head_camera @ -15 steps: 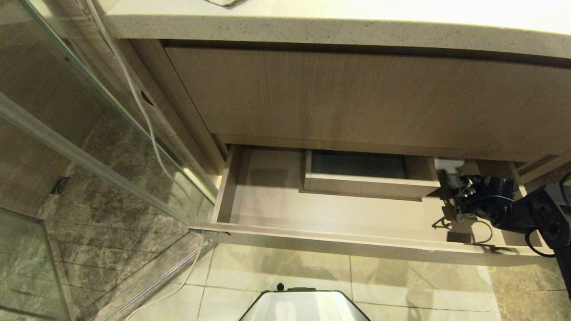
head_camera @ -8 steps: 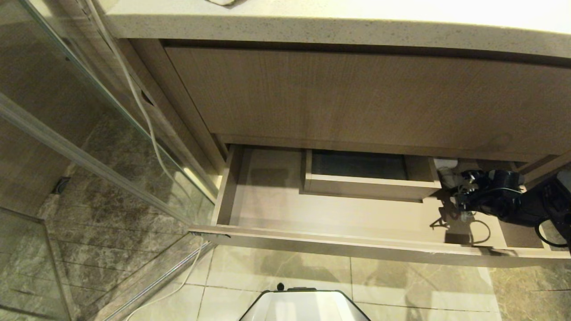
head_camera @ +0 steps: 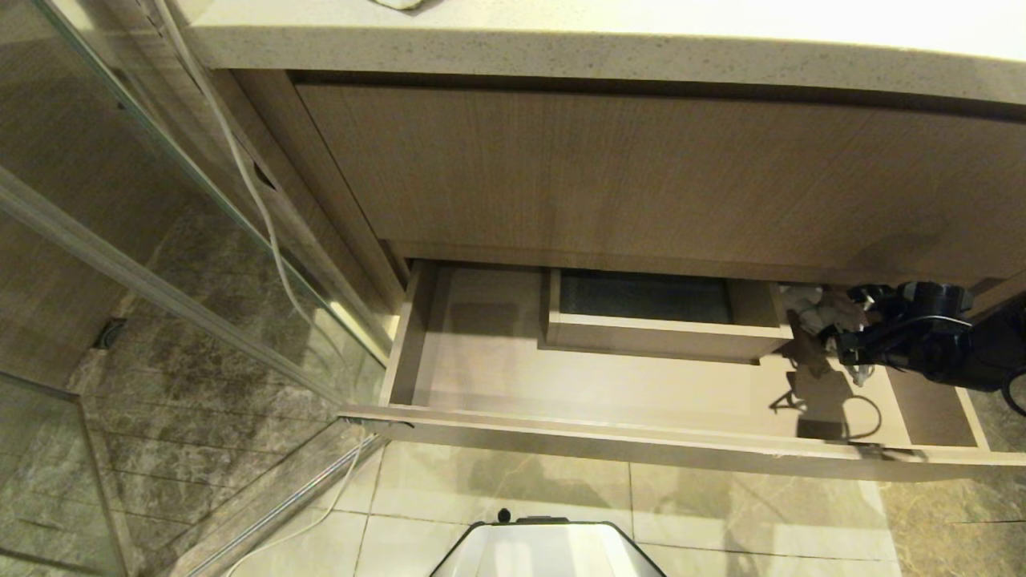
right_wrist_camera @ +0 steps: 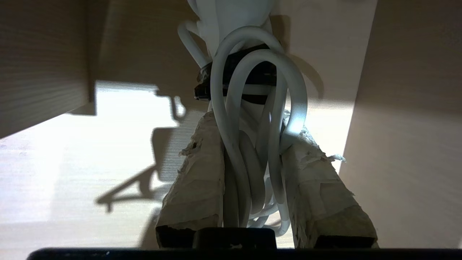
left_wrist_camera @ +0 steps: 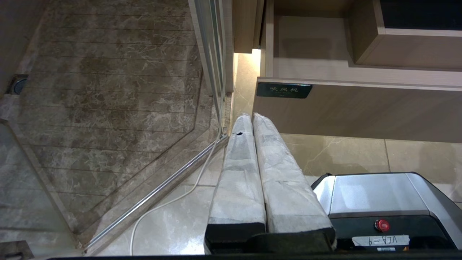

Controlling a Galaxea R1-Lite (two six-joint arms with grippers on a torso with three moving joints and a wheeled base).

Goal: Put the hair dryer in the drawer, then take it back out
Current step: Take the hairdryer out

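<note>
The drawer (head_camera: 609, 443) stands pulled out under the vanity, its black label (left_wrist_camera: 284, 90) at the left end of the front. The white hair dryer (head_camera: 805, 309) lies in the drawer's back right corner. My right gripper (head_camera: 843, 332) reaches into that corner. In the right wrist view its fingers (right_wrist_camera: 196, 169) are shut on the hair dryer's (right_wrist_camera: 234, 14) handle and the looped white cord (right_wrist_camera: 252, 72). The right gripper (right_wrist_camera: 249, 126) sits close to the drawer's side wall. My left gripper (left_wrist_camera: 249, 117) hangs parked and shut above the floor, in front of the drawer's left end.
A boxed notch (head_camera: 657, 320) fills the drawer's back middle. The taller wood-grain panel (head_camera: 641, 176) and stone countertop (head_camera: 561, 44) overhang it. A glass shower panel (head_camera: 200, 240) with a white cable (head_camera: 264, 224) stands at the left. My base (head_camera: 545, 549) is on the tiled floor.
My right arm has risen, its gripper closing on the hair dryer. The drawer and the left arm have not moved.
</note>
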